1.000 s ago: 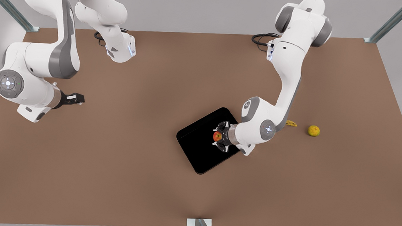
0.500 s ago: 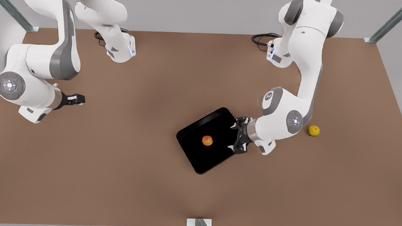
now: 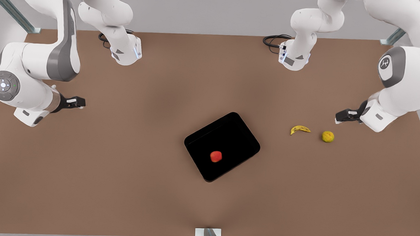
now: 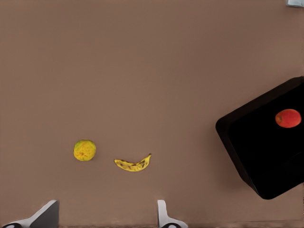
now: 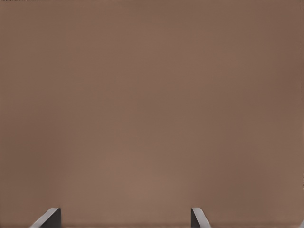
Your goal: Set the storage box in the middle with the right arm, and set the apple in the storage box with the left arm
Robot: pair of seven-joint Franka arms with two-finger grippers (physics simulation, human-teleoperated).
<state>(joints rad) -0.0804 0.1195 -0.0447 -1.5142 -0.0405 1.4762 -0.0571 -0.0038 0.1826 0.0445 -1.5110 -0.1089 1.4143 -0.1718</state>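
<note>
The black storage box (image 3: 232, 134) sits near the table's middle, turned at an angle. The red apple (image 3: 216, 156) lies loose inside it, toward its near side; the left wrist view has the same box (image 4: 256, 152) and apple (image 4: 288, 118). My left gripper (image 3: 342, 116) hangs open at the front view's right, well away from the box, above the table near the yellow-green fruit; its fingertips (image 4: 47, 214) stand wide apart with nothing between them. My right gripper (image 3: 76, 102) waits open at the front view's left over bare table, and the right wrist view (image 5: 123, 218) has it empty.
A small banana (image 3: 300, 129) and a yellow-green round fruit (image 3: 327, 136) lie on the table right of the box in the front view. The arm bases (image 3: 125, 52) stand at the far edge, with a cable (image 3: 273, 39) beside each. A metal bracket (image 3: 208, 234) marks the near edge.
The left gripper let go of the apple inside the box and drew back far to the front view's right. The apple settled slightly nearer. The right arm barely shifted.
</note>
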